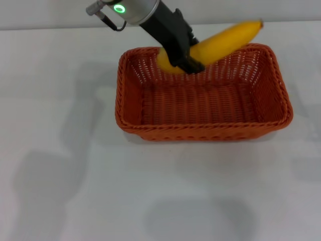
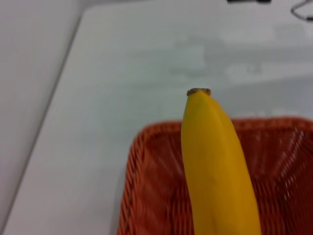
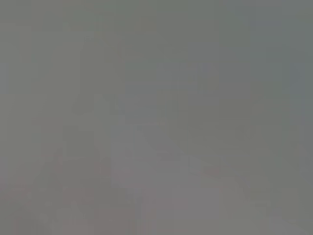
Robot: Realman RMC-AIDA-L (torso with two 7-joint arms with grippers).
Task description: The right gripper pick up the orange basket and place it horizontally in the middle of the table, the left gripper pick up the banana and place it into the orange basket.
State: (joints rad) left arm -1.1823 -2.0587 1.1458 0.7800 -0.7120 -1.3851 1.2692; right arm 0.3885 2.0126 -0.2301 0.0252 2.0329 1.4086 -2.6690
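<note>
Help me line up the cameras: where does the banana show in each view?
Head view: banana at upper centre, held by the left end effector over the orange basket.
Left wrist view: centre, tip uppermost.
Right wrist view: not visible.
Shared landmark: basket rim.

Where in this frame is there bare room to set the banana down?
The orange basket has its whole woven floor bare. The table is bare in front of and left of the basket. Only the basket's far rim is crowded, where the left gripper holds the banana.
</note>
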